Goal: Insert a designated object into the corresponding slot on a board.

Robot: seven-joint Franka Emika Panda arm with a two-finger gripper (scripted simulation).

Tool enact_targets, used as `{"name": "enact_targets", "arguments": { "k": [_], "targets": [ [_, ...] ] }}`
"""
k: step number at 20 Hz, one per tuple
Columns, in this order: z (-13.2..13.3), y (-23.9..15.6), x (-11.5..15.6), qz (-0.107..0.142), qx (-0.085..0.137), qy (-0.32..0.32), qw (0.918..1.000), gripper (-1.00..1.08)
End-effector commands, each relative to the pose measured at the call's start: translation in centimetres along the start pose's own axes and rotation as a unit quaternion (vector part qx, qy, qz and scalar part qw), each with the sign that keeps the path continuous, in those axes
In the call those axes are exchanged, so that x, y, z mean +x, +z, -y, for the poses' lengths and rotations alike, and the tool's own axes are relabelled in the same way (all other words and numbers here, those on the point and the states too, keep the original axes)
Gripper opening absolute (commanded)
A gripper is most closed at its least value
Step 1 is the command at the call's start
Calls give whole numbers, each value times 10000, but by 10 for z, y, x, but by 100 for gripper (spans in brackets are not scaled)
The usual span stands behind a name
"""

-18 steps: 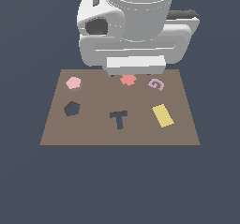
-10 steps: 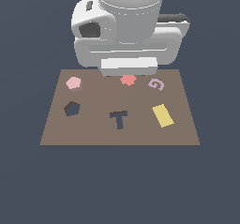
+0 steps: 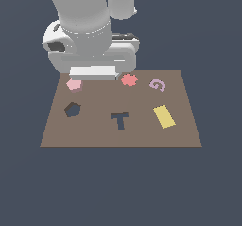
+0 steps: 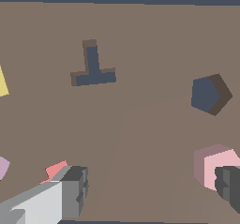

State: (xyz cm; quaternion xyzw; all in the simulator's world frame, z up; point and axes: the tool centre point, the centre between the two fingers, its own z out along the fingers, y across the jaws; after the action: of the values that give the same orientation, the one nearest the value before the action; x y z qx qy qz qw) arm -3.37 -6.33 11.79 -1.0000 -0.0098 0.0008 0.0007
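The pale pink pentagonal block (image 3: 74, 84) lies on the brown board (image 3: 142, 135) at its far corner on the exterior view's left. The dark pentagon slot (image 3: 72, 109) is just in front of it. The arm's hand (image 3: 93, 73) hangs above the board's far edge and hides its fingers there. In the wrist view my gripper (image 4: 152, 188) is open and empty. One dark fingertip (image 4: 229, 183) overlaps the edge of the block (image 4: 211, 164); the other fingertip (image 4: 75, 190) is near the redder piece. The slot (image 4: 208, 94) lies beyond the block.
On the board are a dark T-shaped cut-out (image 3: 120, 120), a yellow rectangle (image 3: 164, 116), a redder scalloped piece (image 3: 129, 80) and a lilac G-shaped piece (image 3: 157, 84). The T cut-out (image 4: 93, 68) also shows in the wrist view. Dark blue-grey ground surrounds the board.
The arm and hand have moved toward the exterior view's left, from over the redder piece to beside the pink block. The pieces on the board have not moved.
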Motion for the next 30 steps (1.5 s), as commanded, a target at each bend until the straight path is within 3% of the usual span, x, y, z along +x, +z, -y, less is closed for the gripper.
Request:
{"name": "enact_targets", "arguments": {
  "k": [1, 7, 13, 30],
  "targets": [
    [-27, 17, -10, 0, -6, 32, 10000, 100],
    [-80, 49, -29, -4, -12, 86, 10000, 100],
    [-108, 67, -37, -7, -10, 114, 9999, 100],
    [-109, 85, -37, -7, -7, 117, 9999, 100]
  ]
}}
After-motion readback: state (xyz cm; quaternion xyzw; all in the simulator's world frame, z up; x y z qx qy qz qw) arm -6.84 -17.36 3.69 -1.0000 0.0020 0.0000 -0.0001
